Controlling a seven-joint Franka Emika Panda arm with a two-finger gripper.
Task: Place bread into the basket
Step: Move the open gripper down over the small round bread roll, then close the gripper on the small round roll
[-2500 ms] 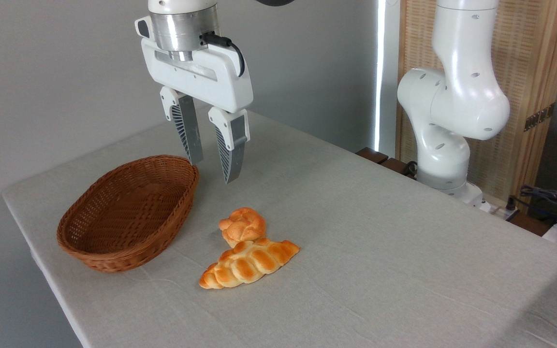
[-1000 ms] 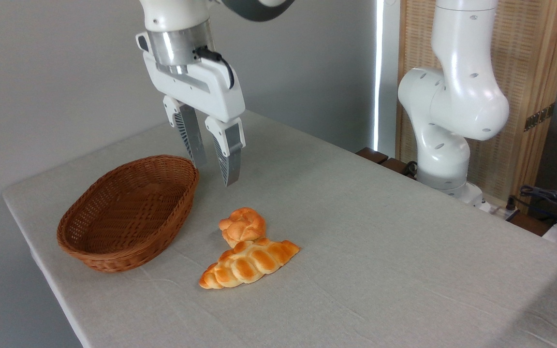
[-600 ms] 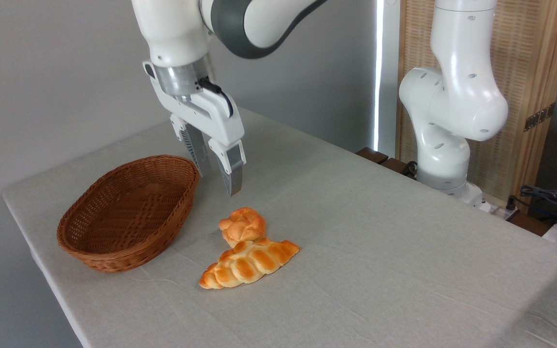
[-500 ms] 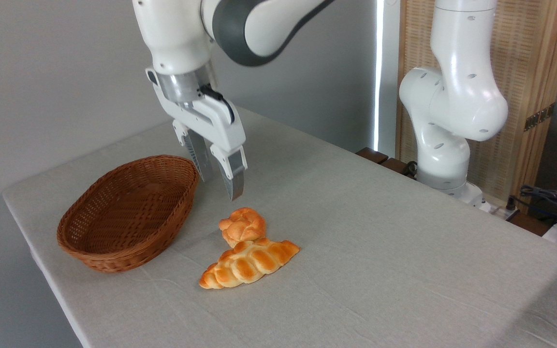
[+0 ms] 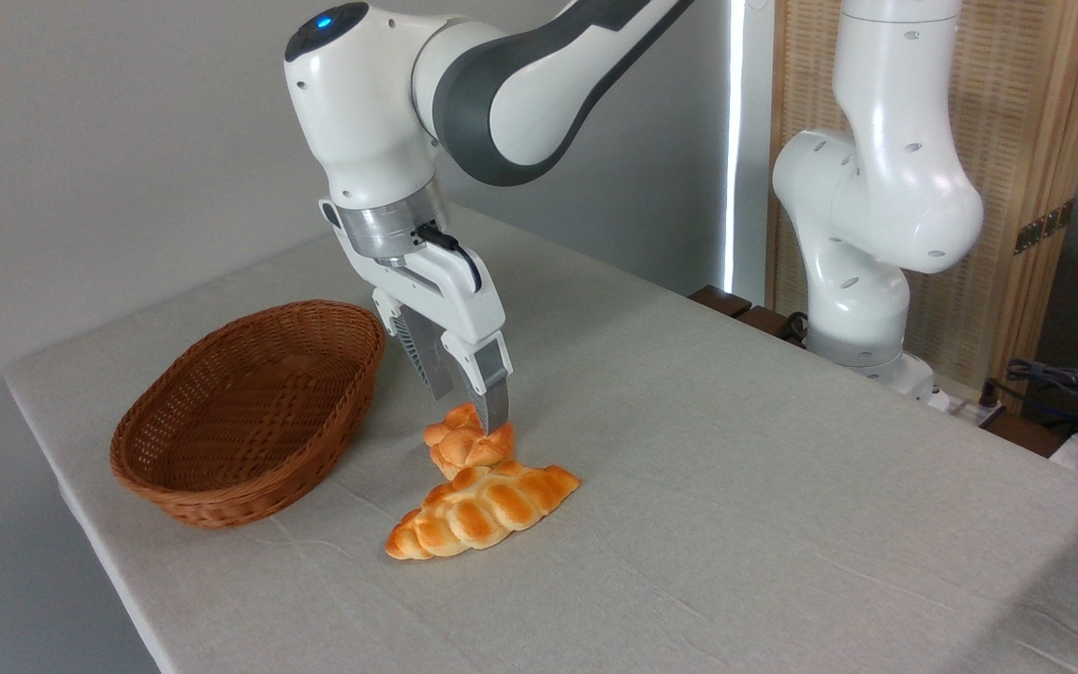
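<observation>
lowered from its earlier height beside the basket, the white two-finger gripper now straddles the small round knotted golden-orange bun, fingers spread and not yet clenched, one tip behind the bun and one at its right shoulder, so a close would catch the lumpy top. the bun sits on the grey cloth-covered table, touching the longer braided pointed loaf just in front of the fingers. left of them, the oval brown wicker basket waits with nothing in it.
</observation>
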